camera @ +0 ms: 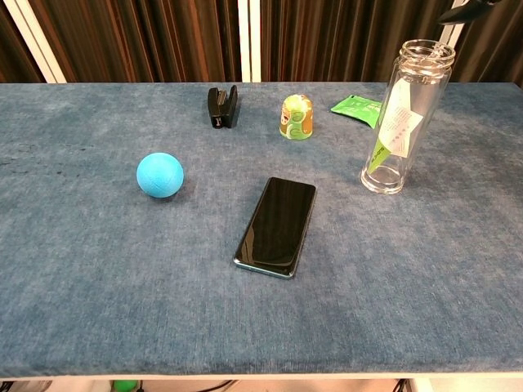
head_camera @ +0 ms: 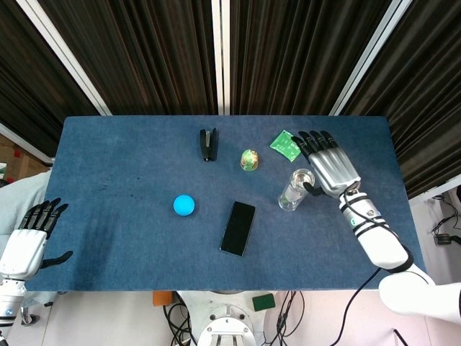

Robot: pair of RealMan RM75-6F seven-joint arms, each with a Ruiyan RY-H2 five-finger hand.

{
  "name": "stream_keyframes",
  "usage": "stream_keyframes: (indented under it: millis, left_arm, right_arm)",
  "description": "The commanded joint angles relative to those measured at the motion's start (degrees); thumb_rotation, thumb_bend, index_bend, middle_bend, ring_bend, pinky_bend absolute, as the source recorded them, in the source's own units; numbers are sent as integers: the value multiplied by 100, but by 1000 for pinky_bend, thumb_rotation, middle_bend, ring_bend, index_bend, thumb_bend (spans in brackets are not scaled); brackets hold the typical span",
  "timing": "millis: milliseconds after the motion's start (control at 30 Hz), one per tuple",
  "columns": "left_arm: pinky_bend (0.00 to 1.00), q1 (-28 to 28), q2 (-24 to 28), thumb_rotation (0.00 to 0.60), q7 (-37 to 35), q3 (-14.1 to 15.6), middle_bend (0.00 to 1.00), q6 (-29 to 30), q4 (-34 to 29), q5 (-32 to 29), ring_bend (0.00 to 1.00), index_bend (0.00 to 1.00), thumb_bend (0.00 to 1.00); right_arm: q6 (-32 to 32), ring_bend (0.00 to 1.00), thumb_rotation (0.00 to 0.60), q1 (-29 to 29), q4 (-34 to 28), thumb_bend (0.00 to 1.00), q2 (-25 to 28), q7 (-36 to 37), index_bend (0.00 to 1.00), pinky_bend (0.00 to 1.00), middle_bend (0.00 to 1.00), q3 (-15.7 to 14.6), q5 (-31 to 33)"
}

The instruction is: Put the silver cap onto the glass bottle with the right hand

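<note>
The clear glass bottle stands upright at the table's right, with a white label and a green strip inside. Its mouth shows as a pale ring, and I cannot tell whether the silver cap sits there. No cap shows apart from the bottle in either view. My right hand hovers just right of the bottle's top, fingers spread and thumb beside the neck, holding nothing that I can see. In the chest view only a dark fingertip shows above the bottle. My left hand hangs open off the table's left front corner.
A black phone lies left of the bottle toward the front, and a blue ball lies further left. Behind the bottle are a green packet, a small yellow-green toy and a black stapler.
</note>
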Motion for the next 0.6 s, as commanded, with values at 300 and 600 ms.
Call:
stream_keyframes:
  millis: [300, 600]
  left_arm:
    - [90, 60, 23, 600, -68, -39, 47, 165, 20, 10, 9, 102, 55]
    - [90, 32, 30, 600, 88, -67, 47, 235, -79, 105, 9, 102, 55]
  right_arm:
    - [1425, 0, 600, -2105, -322, 265, 496, 1525, 0, 0, 0, -888, -3477]
    - [3957, 0, 600, -4374, 3052, 271, -1322, 2932, 0, 0, 0, -1937, -5494]
